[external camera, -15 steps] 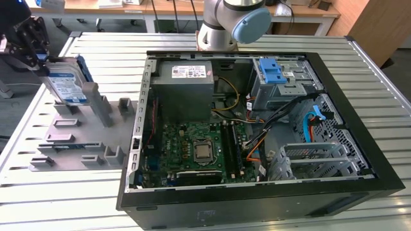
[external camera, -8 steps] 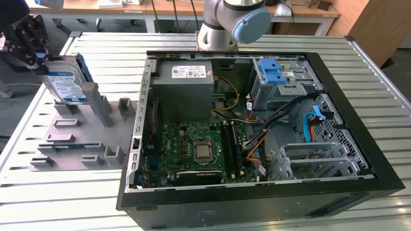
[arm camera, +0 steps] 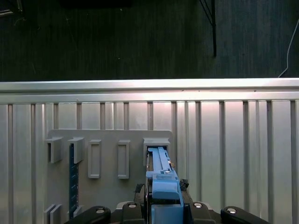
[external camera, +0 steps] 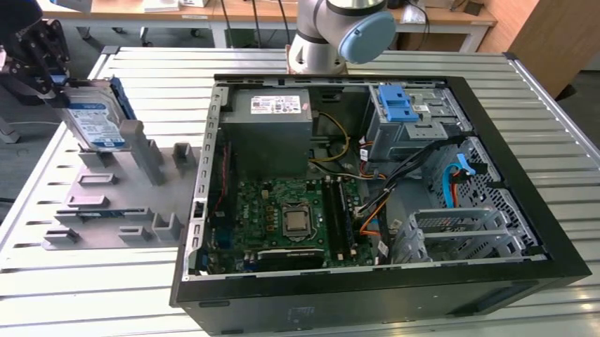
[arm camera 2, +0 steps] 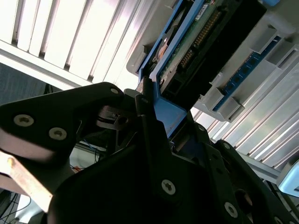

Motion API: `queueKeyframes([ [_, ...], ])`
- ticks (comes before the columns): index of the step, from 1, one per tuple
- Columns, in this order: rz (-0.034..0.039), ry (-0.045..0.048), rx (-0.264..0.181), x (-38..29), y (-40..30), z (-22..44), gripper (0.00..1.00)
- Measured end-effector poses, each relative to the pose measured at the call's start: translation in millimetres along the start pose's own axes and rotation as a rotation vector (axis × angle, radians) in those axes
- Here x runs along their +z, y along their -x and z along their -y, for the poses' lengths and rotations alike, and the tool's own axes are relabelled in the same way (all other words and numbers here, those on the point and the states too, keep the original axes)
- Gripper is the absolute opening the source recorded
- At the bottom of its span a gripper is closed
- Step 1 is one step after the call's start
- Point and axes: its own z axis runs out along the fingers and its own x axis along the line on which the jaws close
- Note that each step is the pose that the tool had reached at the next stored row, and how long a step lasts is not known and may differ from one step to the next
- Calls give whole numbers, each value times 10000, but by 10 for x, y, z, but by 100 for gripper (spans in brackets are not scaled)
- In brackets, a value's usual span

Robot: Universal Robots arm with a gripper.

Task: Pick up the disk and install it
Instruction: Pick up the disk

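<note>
The disk (external camera: 94,121), the one drive you have out on the bench, stands on edge and tilted over the grey fixture plate (external camera: 103,203) at the exterior view's left, well apart from the single open computer case (external camera: 375,288). Your one gripper (external camera: 55,90) is clamped on the disk's upper end. In the second wrist view its two fingers (arm camera 2: 152,135) press the blue carrier bracket (arm camera 2: 168,112) from either side. In the first wrist view the bracket reaches down to one slot holder (arm camera: 156,143) on the plate. You cannot tell whether the disk's lower end rests in that slot or hangs just above it. Inside the case you have one grey power supply (external camera: 272,130), one motherboard (external camera: 286,217), and one blue latch (external camera: 398,105) atop one grey drive cage (external camera: 417,133). Both plate and case sit on the slatted metal table (external camera: 553,133).
</note>
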Motion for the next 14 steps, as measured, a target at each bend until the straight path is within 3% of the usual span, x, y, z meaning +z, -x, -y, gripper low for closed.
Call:
queueKeyframes([
  [14, 0, 1, 0, -52, 0, 0, 36],
])
